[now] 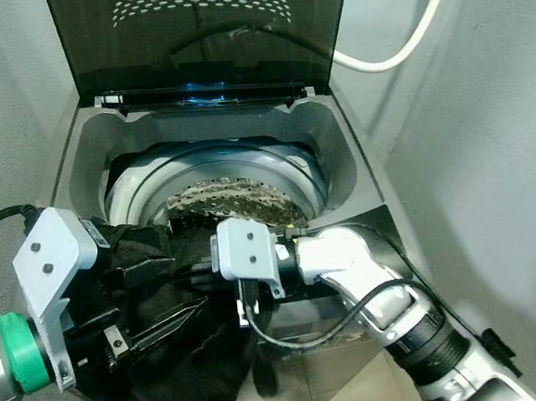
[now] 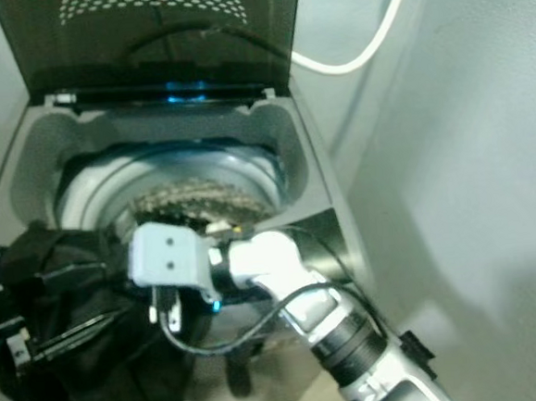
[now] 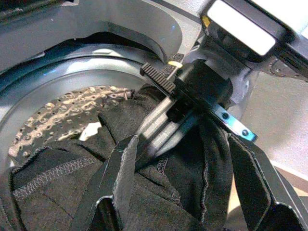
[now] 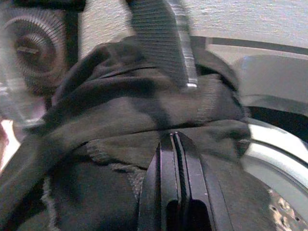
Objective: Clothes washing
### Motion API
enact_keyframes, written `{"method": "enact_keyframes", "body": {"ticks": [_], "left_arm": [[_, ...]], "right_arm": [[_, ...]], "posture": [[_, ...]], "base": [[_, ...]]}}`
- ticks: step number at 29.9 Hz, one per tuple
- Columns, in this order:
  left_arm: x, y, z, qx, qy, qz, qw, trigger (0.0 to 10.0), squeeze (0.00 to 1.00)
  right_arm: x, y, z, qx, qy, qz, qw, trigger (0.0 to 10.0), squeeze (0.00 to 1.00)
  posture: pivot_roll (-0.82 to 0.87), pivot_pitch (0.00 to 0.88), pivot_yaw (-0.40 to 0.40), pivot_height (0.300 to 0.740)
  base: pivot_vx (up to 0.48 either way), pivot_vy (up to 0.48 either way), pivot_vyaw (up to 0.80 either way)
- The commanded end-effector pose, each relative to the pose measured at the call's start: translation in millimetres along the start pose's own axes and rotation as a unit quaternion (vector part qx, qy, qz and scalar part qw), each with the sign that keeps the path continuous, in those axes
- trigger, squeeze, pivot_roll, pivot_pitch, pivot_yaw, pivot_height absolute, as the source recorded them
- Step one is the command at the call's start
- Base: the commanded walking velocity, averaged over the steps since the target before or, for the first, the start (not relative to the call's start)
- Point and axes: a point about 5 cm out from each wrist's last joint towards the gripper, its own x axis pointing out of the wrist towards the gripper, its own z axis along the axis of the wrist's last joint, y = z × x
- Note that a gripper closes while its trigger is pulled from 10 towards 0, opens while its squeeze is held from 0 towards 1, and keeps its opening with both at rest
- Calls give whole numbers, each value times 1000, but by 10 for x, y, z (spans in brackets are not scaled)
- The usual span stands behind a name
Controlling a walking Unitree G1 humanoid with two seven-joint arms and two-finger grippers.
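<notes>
Left eye view | step: loading dark garment (image 1: 169, 357), draped over washing machine's (image 1: 358, 165) front rim beside the drum (image 1: 221, 199) | left gripper (image 3: 180, 163) spread wide around its folds | right gripper (image 4: 174, 159) pinched together against the cloth, grip uncertain | next: lift the bundle over the rim, drop it in.

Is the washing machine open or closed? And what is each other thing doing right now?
Washing machine lid: open, standing up.
Drum: dimpled metal showing inside.
Black garment: draped over the front rim, not yet in.
Left gripper: open, fingers either side of the garment.
Right gripper: shut, against the garment.
White hose: hanging along the wall.
</notes>
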Motion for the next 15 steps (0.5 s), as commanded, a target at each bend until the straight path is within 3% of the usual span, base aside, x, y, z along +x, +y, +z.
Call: {"method": "enact_keyframes", "body": {"ticks": [1, 5, 6, 10, 12, 15], "left_arm": [[12, -31, 8, 12, 2, -4, 1000, 10000, 0], [24, -28, 15, 19, -3, 0, 1000, 10000, 0], [28, -26, 15, 21, -5, 2, 1000, 10000, 0], [31, -25, 16, 21, -6, 3, 1000, 10000, 0], [22, -36, 10, 23, -4, 0, 1000, 10000, 0], [19, -41, 7, 24, -3, -1, 1000, 10000, 0]], "right_arm": [[-32, -25, -166, 49, 23, -29, 998, 0, 0], [-4, -151, -93, 70, -6, -84, 994, 0, 0], [-13, -263, -55, 68, -14, -130, 989, 0, 0], [-38, -327, -32, 66, -15, -145, 987, 0, 0], [-167, -403, 11, 45, -7, -135, 990, 10000, 0], [-209, -421, 20, 39, -6, -134, 990, 10000, 0]], "posture": [[171, 167, -33, 740], [172, 167, -34, 740], [171, 166, -33, 740], [169, 166, -33, 740], [170, 166, -35, 740], [170, 166, -35, 740]], "base": [[0, 0, 0], [0, 0, 0], [0, 0, 0], [0, 0, 0], [0, 0, 0], [0, 0, 0]]}}
